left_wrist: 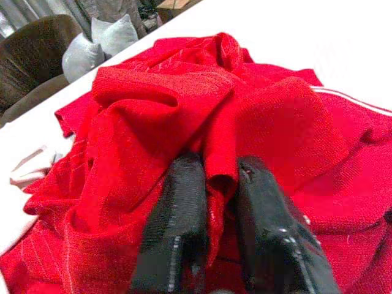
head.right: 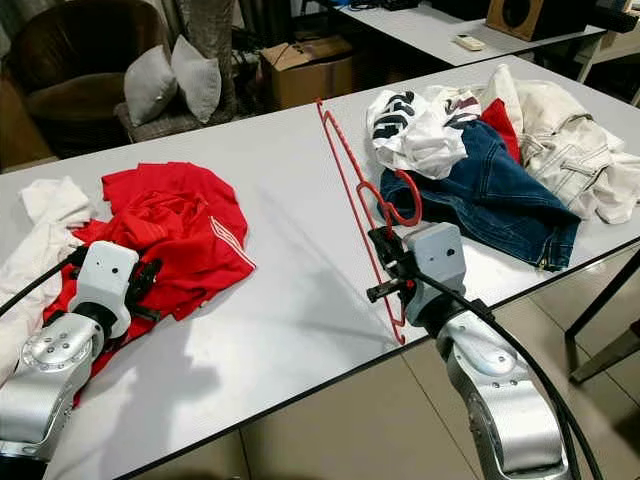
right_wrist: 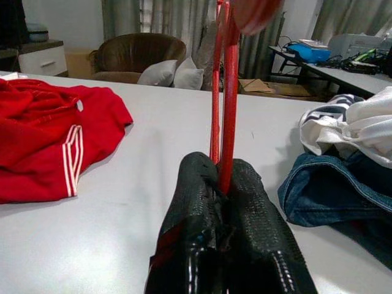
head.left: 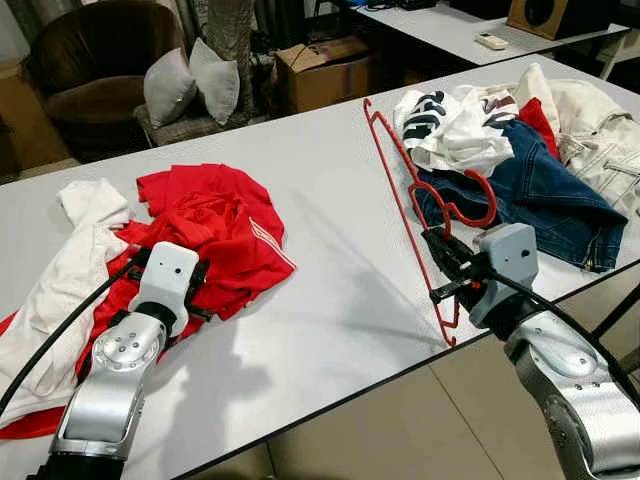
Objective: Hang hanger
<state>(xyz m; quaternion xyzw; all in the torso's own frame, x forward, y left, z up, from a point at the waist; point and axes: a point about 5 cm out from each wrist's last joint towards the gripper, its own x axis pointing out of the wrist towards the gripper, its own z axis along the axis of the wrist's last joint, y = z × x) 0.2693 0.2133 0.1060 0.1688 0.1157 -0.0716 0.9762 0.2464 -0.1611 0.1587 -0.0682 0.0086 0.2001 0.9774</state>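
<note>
A red wire hanger (head.left: pixel 405 205) is held up above the white table (head.left: pixel 330 270), its hook in the air in front of blue jeans (head.left: pixel 540 195). My right gripper (head.left: pixel 440 262) is shut on the hanger near its hook; in the right wrist view its black fingers (right_wrist: pixel 245 202) pinch the red wire (right_wrist: pixel 228 98). A crumpled red shirt (head.left: pixel 215 230) with white stripes lies on the table's left side. My left gripper (left_wrist: pixel 214 184) sits on it, shut on a fold of the red shirt (left_wrist: pixel 184 110) between both fingers.
White cloth (head.left: pixel 60 270) lies beside the red shirt at the far left. A pile of white and beige clothes (head.left: pixel 500 115) covers the table's right end. Beyond stand a brown armchair (head.left: pixel 100 60), grey cushions (head.left: pixel 190 80), a cardboard box (head.left: pixel 325 70) and a second table (head.left: pixel 470 25).
</note>
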